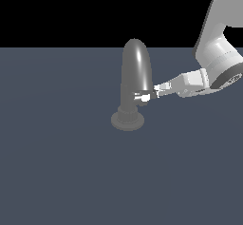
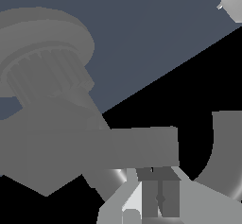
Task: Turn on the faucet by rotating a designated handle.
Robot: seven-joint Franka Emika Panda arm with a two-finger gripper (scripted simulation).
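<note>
The dull grey faucet (image 1: 136,70) stands mid-scene, with a thick arched spout and a round ribbed base flange (image 1: 127,120). The small silver-white handle (image 1: 142,97) sticks out from the lower stem toward the exterior view's right. My gripper (image 1: 154,94) reaches in from the right, level with the handle, its tips touching or just short of the handle's end. In the wrist view the fingers (image 2: 147,190) sit pressed together with nothing between them. A grey bar, apparently the handle (image 2: 146,147), lies just beyond the tips. The ribbed base (image 2: 45,72) and the spout's curve (image 2: 227,157) also show there.
The faucet stands on a flat, dark blue-grey surface (image 1: 57,172). My arm's white links (image 1: 216,53) fill the exterior view's upper right.
</note>
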